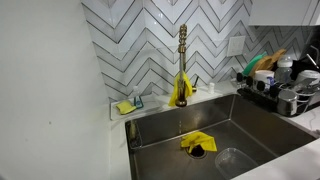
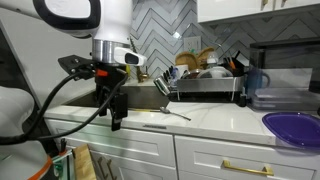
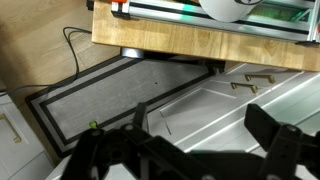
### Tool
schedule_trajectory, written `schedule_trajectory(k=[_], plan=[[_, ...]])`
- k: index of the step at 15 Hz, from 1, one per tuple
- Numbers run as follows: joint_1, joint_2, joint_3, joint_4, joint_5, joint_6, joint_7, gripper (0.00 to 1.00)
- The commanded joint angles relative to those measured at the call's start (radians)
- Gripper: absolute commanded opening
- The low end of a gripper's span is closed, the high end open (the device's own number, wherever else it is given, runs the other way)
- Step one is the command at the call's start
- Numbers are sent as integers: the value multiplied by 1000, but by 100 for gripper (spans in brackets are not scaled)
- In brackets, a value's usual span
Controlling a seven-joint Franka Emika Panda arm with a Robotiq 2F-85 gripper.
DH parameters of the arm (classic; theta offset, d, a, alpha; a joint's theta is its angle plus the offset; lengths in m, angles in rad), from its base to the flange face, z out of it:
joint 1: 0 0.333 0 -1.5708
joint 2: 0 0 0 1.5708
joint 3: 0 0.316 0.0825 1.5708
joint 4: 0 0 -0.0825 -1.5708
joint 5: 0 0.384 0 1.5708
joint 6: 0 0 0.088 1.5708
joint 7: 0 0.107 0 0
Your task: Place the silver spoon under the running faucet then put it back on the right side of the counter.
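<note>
The silver spoon [image 2: 172,114] lies flat on the white counter [image 2: 225,122], just right of the sink. My gripper [image 2: 115,120] hangs at the counter's front edge, left of the spoon and pointing down. In the wrist view the gripper [image 3: 200,135] is open and empty, with cabinet doors and floor below it. The brass-gold faucet [image 1: 182,55] stands behind the steel sink basin [image 1: 250,125], on the counter's back rim [image 1: 215,95]. I cannot tell whether water is running. The gripper is out of that exterior view.
A yellow cloth [image 1: 181,92] hangs at the faucet's base and another [image 1: 197,143] lies in the basin. A full dish rack [image 2: 205,82] stands behind the spoon. A purple lid [image 2: 295,128] sits at the right. A sponge tray [image 1: 129,105] is left of the faucet.
</note>
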Motion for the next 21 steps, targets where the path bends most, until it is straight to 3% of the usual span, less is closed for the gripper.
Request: schedule_trajectory(k=[1, 11, 17, 21], plan=[[4, -1, -3, 2, -1, -4, 2, 100], [4, -1, -3, 2, -1, -4, 2, 100], [-27, 147, -7, 131, 172, -13, 225, 100], [-70, 271, 3, 200, 195, 56, 374, 100]])
